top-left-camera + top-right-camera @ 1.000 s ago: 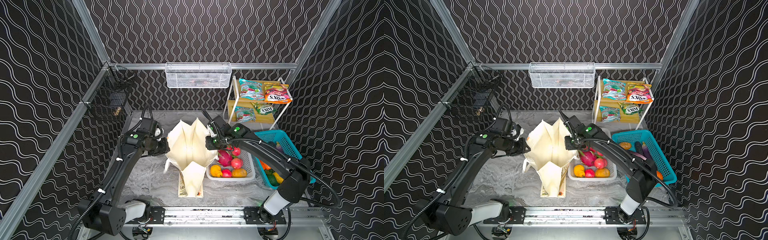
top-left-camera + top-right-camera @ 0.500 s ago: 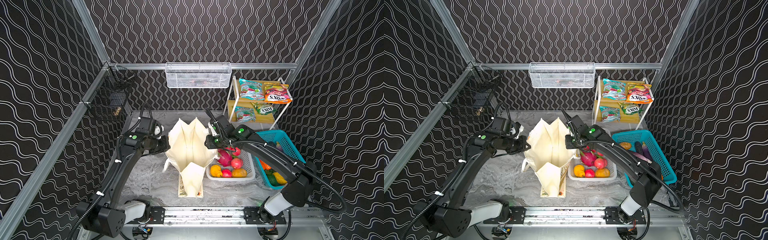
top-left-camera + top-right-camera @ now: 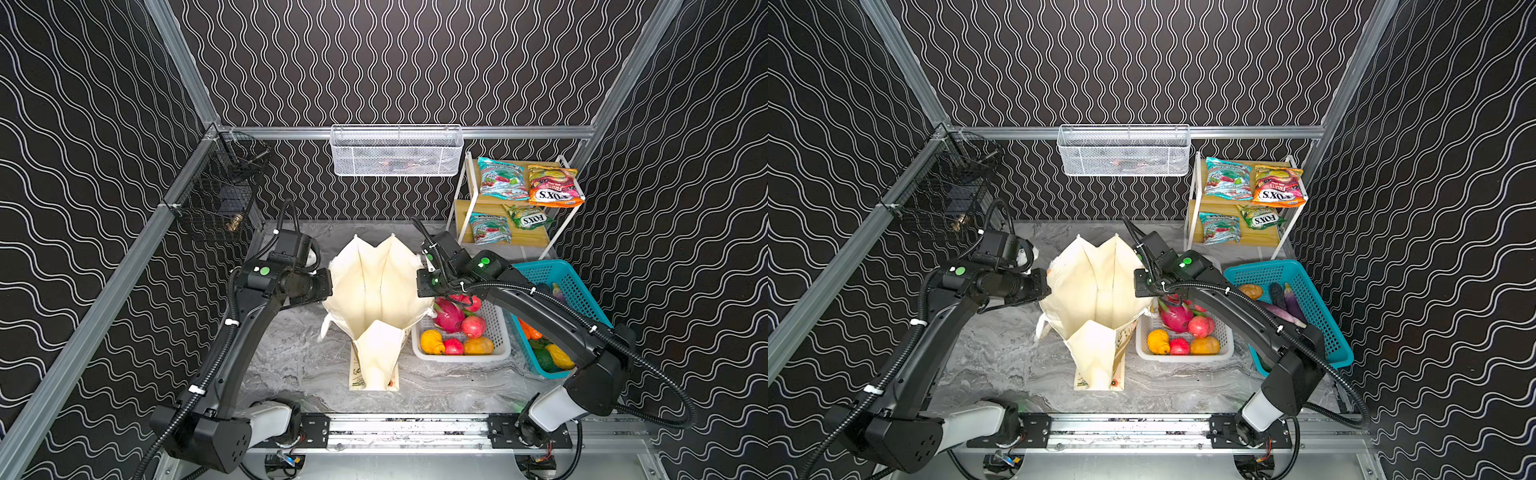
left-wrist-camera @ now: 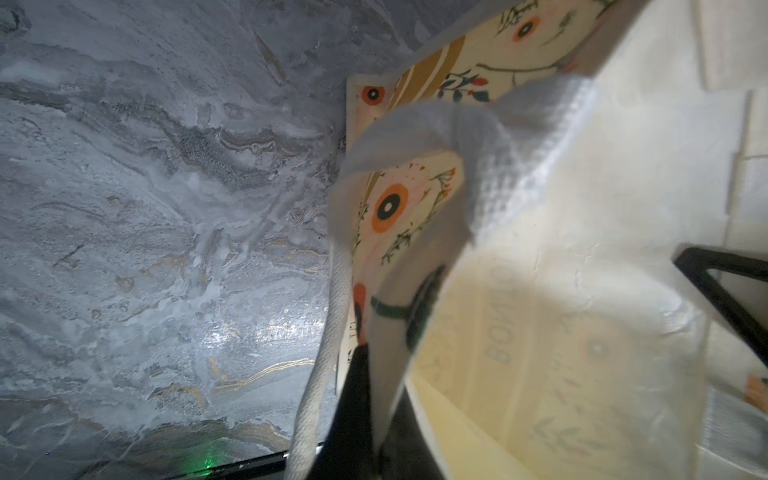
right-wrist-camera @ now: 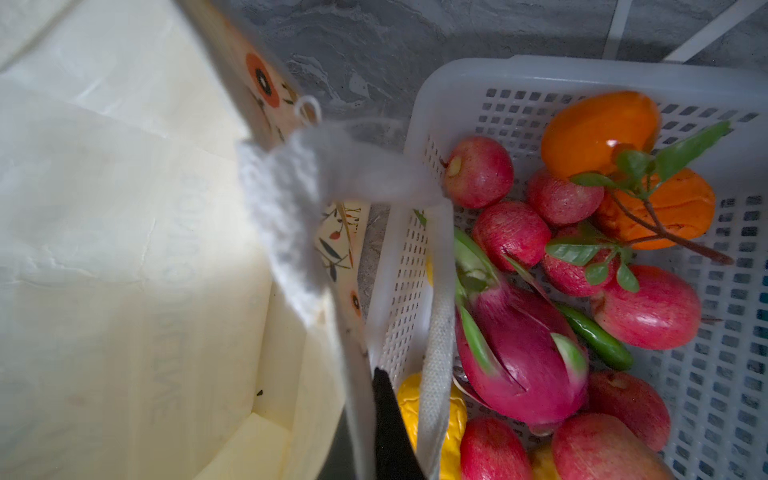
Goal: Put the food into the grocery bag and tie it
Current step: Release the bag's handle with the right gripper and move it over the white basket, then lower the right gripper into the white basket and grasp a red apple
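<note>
While upright, grocery bag (image 3: pixel 376 291) between both end effectors (image 3: pixel 329 286) (image 3: pixel 420 286)

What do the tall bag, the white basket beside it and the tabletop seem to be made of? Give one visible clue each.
Bag: matte cream cloth, probably canvas; it creases, and its strap shows coarse weave.
White basket: moulded plastic, slightly glossy; smooth rim, regular holes.
Tabletop: grey veined marble look with sheen; real stone or print, cannot tell.
</note>
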Robot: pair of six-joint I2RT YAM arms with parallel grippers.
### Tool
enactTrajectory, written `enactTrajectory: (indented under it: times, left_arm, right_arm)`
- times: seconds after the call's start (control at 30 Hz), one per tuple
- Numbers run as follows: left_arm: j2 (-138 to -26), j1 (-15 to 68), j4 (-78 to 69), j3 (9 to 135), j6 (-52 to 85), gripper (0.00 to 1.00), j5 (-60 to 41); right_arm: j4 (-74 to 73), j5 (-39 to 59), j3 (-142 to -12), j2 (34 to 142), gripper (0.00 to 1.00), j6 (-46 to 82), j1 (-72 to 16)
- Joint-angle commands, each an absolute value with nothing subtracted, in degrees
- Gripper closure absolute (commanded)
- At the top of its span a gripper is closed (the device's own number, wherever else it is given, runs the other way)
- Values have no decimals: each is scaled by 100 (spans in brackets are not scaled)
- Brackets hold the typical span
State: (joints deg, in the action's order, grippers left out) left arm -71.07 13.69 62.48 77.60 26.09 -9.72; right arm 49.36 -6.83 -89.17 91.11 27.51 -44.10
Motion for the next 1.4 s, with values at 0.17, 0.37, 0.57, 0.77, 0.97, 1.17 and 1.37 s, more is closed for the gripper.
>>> enactTrajectory:
  times: [0.17,0.37,0.57,0.77,0.97,1.17,1.37]
  left_arm:
    - [-7136,1364,6214,7565,2423,100,-1053]
    - [-7193,1366,6293,7679,2281,100,-1010]
    - [-7212,1370,6225,7639,2251,100,-1098]
    - [-7160,1364,6079,7567,2293,100,-1245]
    - [-7143,1369,5901,7550,2319,100,-1495]
    - [-7118,1367,5853,7586,2320,100,-1608]
    - [-7067,1371,5827,7517,2311,100,-1643]
  right_arm:
    - [4727,-344,-8995,9101,65,2751,-4421]
    - [4549,-245,-9168,8972,40,2735,-4430]
    - [4230,-558,-9177,8530,7,2911,-4447]
    - [4050,-1038,-9143,8036,1,3029,-4447]
    - [4689,-2062,-9357,7772,3,3519,-4439]
    - [5373,-2593,-9069,7300,11,4097,-4300]
    - [5568,-1928,-7876,6926,17,4451,-3658]
